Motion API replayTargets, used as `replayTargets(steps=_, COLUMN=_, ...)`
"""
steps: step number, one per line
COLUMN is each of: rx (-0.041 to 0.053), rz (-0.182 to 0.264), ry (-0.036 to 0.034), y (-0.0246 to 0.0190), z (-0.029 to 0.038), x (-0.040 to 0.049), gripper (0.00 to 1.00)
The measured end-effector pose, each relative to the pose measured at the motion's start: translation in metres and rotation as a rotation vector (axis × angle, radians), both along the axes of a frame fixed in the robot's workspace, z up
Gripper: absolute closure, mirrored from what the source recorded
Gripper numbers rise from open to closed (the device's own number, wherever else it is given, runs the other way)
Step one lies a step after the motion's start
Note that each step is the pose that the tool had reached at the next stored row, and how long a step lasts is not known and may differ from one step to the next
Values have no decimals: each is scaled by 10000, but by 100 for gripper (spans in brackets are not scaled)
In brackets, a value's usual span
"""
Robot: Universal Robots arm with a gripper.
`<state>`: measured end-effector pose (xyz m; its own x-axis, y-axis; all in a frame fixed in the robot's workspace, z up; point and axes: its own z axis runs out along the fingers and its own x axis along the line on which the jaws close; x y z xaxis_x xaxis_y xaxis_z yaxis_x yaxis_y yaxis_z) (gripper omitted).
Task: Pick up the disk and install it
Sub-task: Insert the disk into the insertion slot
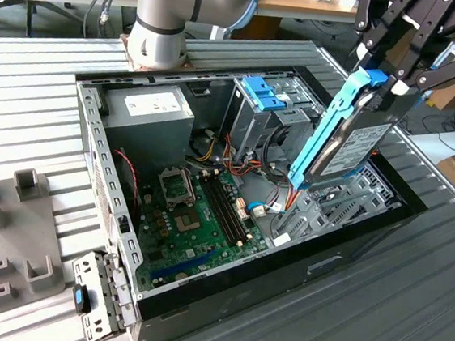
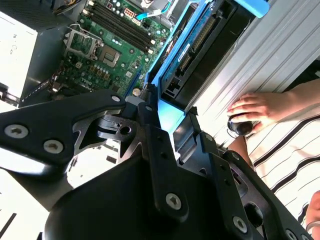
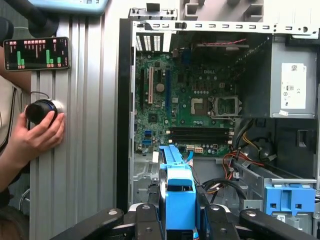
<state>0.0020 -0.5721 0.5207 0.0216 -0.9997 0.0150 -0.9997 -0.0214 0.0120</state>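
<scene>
While aloft, disk between the jaws

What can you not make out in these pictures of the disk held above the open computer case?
1. Exterior view: top of the pincer, cut by the upper edge.
2. Exterior view: case parts behind the disk, hidden by it.
3. First wrist view: the person's arm, cut by the left edge.

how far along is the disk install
Pickup looks done: the gripper is shut on the disk, holding it tilted over the open computer case. Left: the disk is not seated in any bay yet.
</scene>
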Motion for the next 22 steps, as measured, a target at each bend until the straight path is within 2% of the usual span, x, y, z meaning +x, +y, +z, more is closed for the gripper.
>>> replayTargets(steps=4, rx=1, rz=1, ry=0, y=0, z=-2, x=58, gripper=64)
replayTargets(steps=7, rx=3, rz=1, ry=0, y=0, z=-8, x=217, gripper=64)
replayTargets(steps=9, rx=3, rz=1, ry=-1, y=-1, z=-10, x=283, gripper=64)
replayTargets(steps=10, rx=1, rz=1, ry=0, y=0, z=-13, x=369, gripper=64)
replayTargets(steps=15, rx=0, rz=1, ry=0, y=0, z=-21, x=551, gripper=64)
replayTargets(steps=18, rx=1, rz=2, ry=0, y=0, z=-23, x=606, gripper=64)
replayTargets(steps=19, rx=32, rz=1, ry=1, y=-2, z=-23, x=605, gripper=64)
replayTargets(steps=20, rx=114, rz=3, ry=0, y=-3, z=-24, x=605, gripper=64)
replayTargets(steps=21, rx=150, rz=3, ry=-2, y=-9, z=-25, x=606, gripper=64)
replayTargets(steps=22, rx=176, rz=5, ry=-1, y=-34, z=-32, x=609, gripper=64)
